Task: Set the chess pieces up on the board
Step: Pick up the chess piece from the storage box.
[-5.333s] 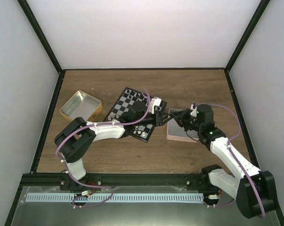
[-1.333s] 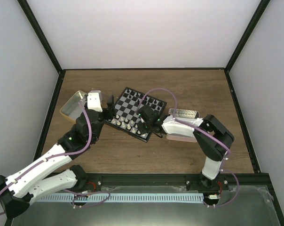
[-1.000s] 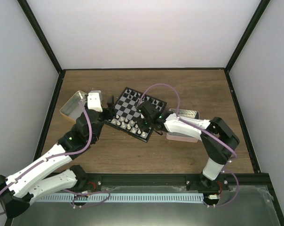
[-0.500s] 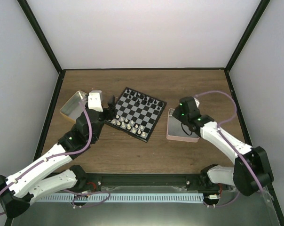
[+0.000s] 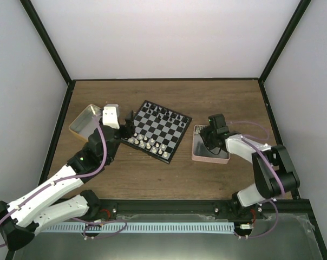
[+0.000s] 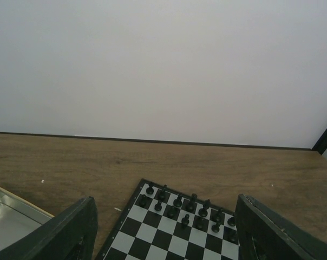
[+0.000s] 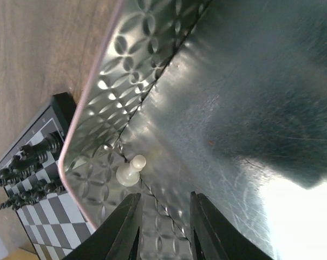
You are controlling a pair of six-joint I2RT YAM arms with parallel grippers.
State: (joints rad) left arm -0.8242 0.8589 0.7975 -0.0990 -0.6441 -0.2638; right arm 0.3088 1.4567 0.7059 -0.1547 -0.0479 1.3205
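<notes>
Right tool (image 7: 162, 199) swung from board (image 5: 157, 129) back into pink tray (image 7: 147, 59); jaws slightly parted, empty, near one white pawn (image 7: 130, 170). Left tool (image 6: 164, 203) open, idle. Setup looks nearly done.

Black chess pieces (image 6: 191, 206) on board (image 6: 168, 225)

The left wrist view's bottom edge cuts off the board (image 6: 163, 230), whose black chess pieces (image 6: 193, 201) are clear enough to make out.
</notes>
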